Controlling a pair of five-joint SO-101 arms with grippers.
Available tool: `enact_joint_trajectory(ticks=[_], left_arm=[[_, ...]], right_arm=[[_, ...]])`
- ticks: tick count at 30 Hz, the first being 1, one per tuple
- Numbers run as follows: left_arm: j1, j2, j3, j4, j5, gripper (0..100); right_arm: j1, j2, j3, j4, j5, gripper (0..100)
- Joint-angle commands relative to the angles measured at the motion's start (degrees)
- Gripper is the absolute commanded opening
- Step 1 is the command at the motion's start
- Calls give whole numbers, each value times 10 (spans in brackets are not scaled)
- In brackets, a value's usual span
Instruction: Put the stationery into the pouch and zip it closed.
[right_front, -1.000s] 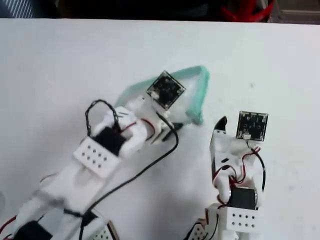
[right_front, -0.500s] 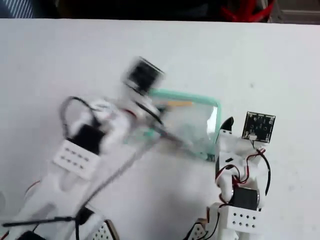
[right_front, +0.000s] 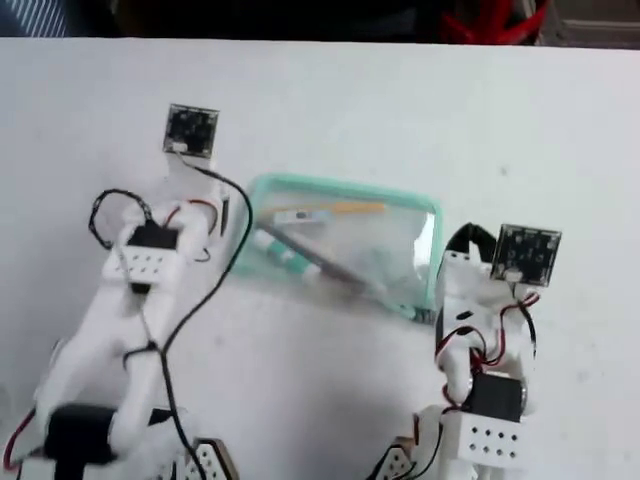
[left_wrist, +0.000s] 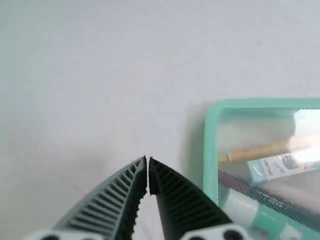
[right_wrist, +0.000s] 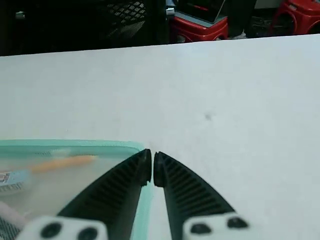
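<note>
Pouch (right_front: 345, 186) handling comes down to its build: a clear, soft-walled sleeve with a mint-green border, it looks light and floppy. It will probably slide on the smooth table (right_front: 420, 100) or buckle if pushed from one end only.

Nearest the arm bases, the right gripper (right_wrist: 152, 155) sits with its jaws drawn together at the pouch's right-hand end, tips just over the green corner. They pinch neither the edge nor a zip pull.

The pouch lies flat between the two arms. Through its wall show a yellow pencil (right_front: 350, 208), a white-and-teal pen (right_front: 285, 252) lying at a slant, and a small labelled piece (right_front: 300, 215), so the contents appear to be in. Whether the zip is run shut is too fine to make out.

Farther out, the left gripper (left_wrist: 148, 161) rests with its jaws together and nothing between them, just beside the pouch's left end and clear of it.

The stiff green border looks like the best hold. One gripper should anchor an end corner while the other takes the slider, since the film itself would likely crumple and slip.
</note>
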Motion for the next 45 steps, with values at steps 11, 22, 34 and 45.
enact_joint_trajectory(ticks=[11,22,34,45], left_arm=[[-7,124,-87,-12,-6,23],[-22,123,-93,-8,-6,24],[-23,127,-106,16,-6,24],[-23,127,-105,15,-6,27]], right_arm=[[27,620,-372,19,25,17],[48,1010,-713,224,29,17],[-59,1031,-746,200,29,17],[-86,1031,-746,182,31,17]])
